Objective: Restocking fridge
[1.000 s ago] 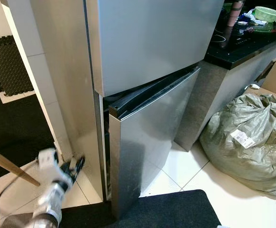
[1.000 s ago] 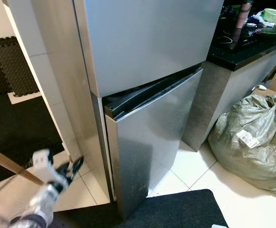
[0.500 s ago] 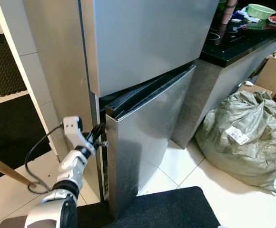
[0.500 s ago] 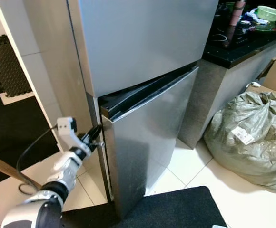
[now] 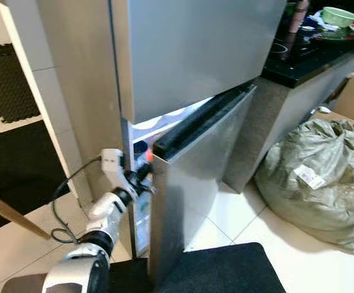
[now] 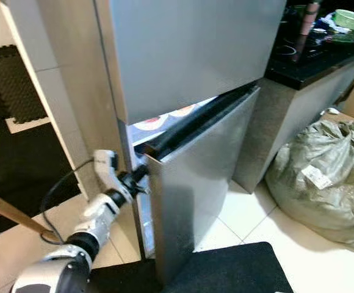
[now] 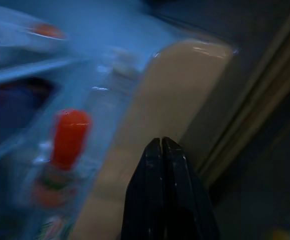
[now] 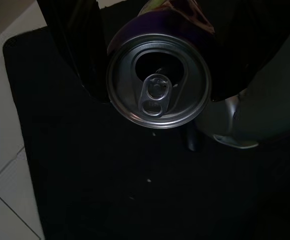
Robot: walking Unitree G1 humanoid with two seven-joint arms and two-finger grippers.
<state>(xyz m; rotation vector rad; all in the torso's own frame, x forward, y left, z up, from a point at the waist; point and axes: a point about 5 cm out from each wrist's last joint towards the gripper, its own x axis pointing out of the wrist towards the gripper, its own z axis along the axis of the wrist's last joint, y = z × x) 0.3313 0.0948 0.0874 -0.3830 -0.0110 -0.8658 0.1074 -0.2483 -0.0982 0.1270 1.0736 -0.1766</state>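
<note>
A steel two-door fridge stands before me; its upper door is closed and its lower door stands ajar, with lit shelves showing in the gap. My left gripper is shut, its fingertips pressed together at the free edge of the lower door. In the left wrist view the closed fingers rest against the door's pale inner edge, with a red-capped bottle on a door shelf beside them. My right gripper is shut on a drink can, seen from its top, over a black mat.
A black counter with a green bowl stands right of the fridge. A large grey-green sack lies on the white tiles beside it. A black mat lies before the fridge; a wooden pole crosses the left.
My left gripper rose from the floor to the lower door's edge and has swung the door further out; the lit interior shows now.
</note>
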